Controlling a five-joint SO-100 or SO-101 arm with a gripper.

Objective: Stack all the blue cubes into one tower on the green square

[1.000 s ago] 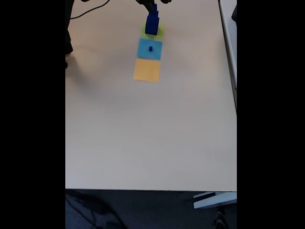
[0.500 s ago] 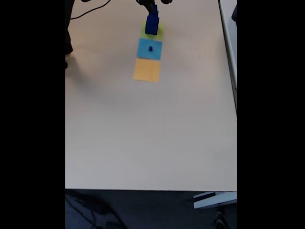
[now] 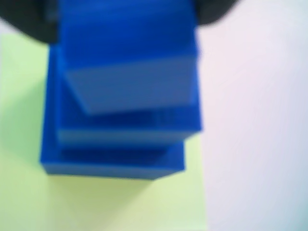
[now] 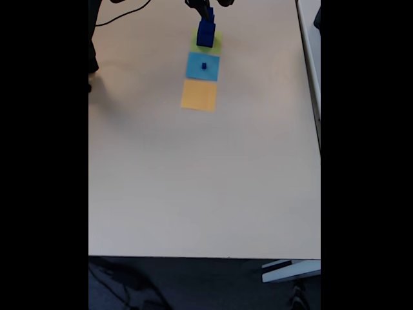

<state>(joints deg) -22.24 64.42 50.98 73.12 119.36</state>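
I have my hand right at the top of the tower of blue cubes, which stands on the green square at the far end of the bench. In the wrist view the tower is a blurred set of steps: the widest cube sits flat on the green square, a narrower one rests on it, and the top cube lies above that, slightly turned against the one beneath. Dark shapes at the upper corners of that view look like parts of my hand flanking the top cube, and my fingers are still clamped on it. I judge the largest went down first so each smaller cube has a broad seat.

One cube is left out: a tiny blue cube sits in the middle of the light-blue square, the next patch nearer the camera from the green square. Beyond that lies the orange square, bare. A black cable curls on the bench to the left of the green square, well apart from it. Nothing stands between the tower and the tiny cube. The skewed top cube is my worry, since it leaves a crooked seat for the last piece.
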